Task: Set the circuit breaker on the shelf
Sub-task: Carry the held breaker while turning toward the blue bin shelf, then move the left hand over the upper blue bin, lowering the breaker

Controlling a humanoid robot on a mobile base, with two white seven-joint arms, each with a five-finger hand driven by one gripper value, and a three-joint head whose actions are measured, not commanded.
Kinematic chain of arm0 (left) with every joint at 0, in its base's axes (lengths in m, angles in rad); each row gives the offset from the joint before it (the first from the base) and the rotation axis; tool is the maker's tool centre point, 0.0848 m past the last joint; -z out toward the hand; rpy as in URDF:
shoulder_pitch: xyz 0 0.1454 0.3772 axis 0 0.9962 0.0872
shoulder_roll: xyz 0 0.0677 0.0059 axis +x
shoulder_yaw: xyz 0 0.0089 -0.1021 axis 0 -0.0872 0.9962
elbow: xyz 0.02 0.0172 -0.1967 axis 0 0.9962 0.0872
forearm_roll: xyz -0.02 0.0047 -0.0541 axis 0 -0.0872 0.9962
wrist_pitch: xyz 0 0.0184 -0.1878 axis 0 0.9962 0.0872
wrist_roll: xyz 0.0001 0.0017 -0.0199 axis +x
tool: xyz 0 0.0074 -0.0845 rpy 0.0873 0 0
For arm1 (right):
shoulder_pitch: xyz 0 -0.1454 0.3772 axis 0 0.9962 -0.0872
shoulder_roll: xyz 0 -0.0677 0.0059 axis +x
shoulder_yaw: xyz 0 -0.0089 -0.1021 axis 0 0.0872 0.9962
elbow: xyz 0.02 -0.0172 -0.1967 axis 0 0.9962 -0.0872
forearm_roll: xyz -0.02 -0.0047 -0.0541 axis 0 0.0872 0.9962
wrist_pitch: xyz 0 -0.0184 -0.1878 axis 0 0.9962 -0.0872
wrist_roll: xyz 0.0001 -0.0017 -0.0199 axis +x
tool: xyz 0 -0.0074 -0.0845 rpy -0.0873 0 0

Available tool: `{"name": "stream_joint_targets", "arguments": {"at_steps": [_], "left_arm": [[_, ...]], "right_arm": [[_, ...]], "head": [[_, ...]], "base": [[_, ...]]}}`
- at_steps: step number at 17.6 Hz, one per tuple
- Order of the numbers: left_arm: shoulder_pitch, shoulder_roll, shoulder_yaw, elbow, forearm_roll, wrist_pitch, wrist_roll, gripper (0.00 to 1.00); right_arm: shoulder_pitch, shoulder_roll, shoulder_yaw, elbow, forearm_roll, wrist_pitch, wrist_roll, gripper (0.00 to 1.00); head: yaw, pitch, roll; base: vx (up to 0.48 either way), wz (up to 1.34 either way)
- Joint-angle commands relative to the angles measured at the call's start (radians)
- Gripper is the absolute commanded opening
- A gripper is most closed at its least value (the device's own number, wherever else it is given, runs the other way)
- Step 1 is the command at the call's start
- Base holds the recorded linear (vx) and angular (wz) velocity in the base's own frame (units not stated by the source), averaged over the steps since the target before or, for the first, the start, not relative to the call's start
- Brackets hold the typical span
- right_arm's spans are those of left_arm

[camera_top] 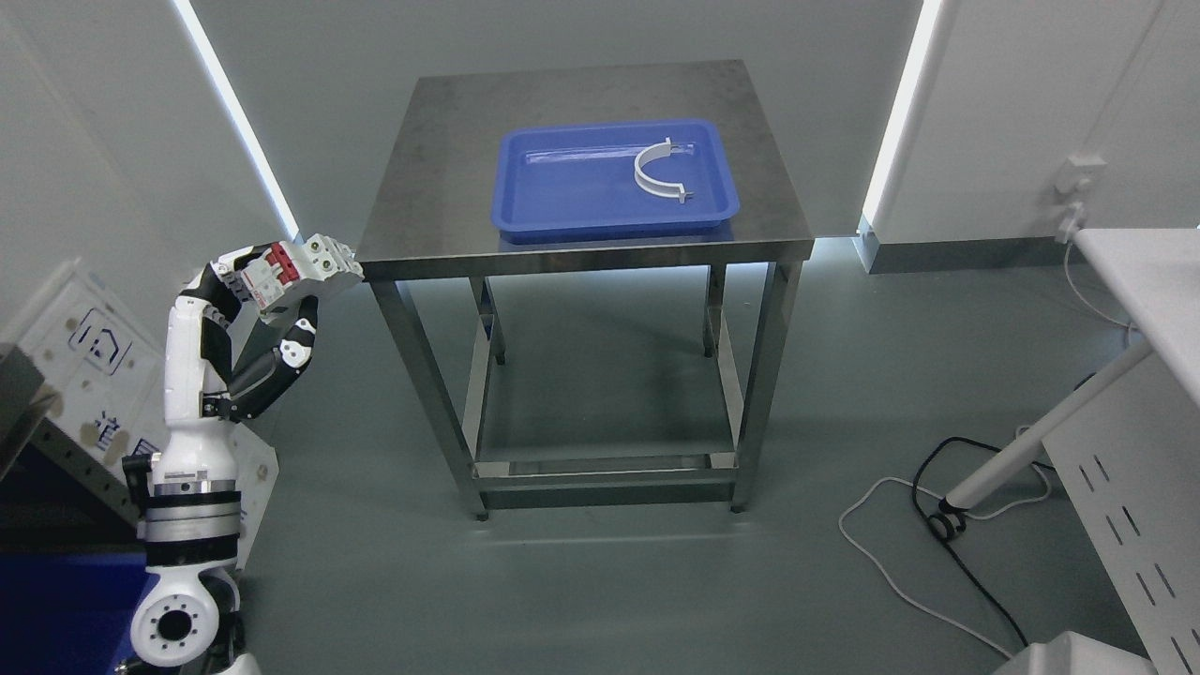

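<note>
At far left, a dark blue box (pixel 56 609) and a grey frame (pixel 28 412) are cut off by the picture's edge, and a white panel (pixel 89 361) behind the arm carries printed marks too partly covered to read. The left arm (pixel 187 441) rises from the lower left corner; its base joint is cropped at the bottom edge. The left hand (pixel 267 309) is raised beside the front left corner of the metal surface (pixel 441 159), its fingers (pixel 300 337) closed around the circuit breaker (pixel 295 270). The breaker, white and grey with red switch levers, is held in the air just off that corner, apparently not resting on the surface; its underside is hidden by the fingers. On the surface, toward the front, lies a blue tray (pixel 525 202). Inside the tray, to the right, sits a white half-ring clamp (pixel 653 173), and a clear strip along the tray's far side is hard to make out. At right, a white table (pixel 1139 272) is cut off, with black and white cables (pixel 923 511) looped on the floor (pixel 600 581).
</note>
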Motion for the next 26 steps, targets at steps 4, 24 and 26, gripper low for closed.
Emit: {"name": "stream_joint_targets", "arguments": {"at_steps": [4, 24, 26], "left_arm": [[0.002, 0.013, 0.014, -0.015, 0.001, -0.001, 0.0, 0.13], [-0.404, 0.174, -0.257, 0.155, -0.163, 0.336, -0.379, 0.13], [-0.449, 0.172, -0.301, 0.217, -0.165, 0.353, -0.379, 0.13]], "right_arm": [[-0.001, -0.017, 0.0, 0.0, 0.0, -0.001, 0.001, 1.0], [-0.001, -0.017, 0.0, 0.0, 0.0, -0.001, 0.001, 1.0], [-0.001, -0.017, 0.0, 0.0, 0.0, -0.001, 0.001, 1.0]], "head": [[0.0, 0.0, 0.0], [0.0, -0.001, 0.0], [0.0, -0.001, 0.0]], "base": [[-0.367, 0.47], [-0.1, 1.19], [0.099, 0.22]]}}
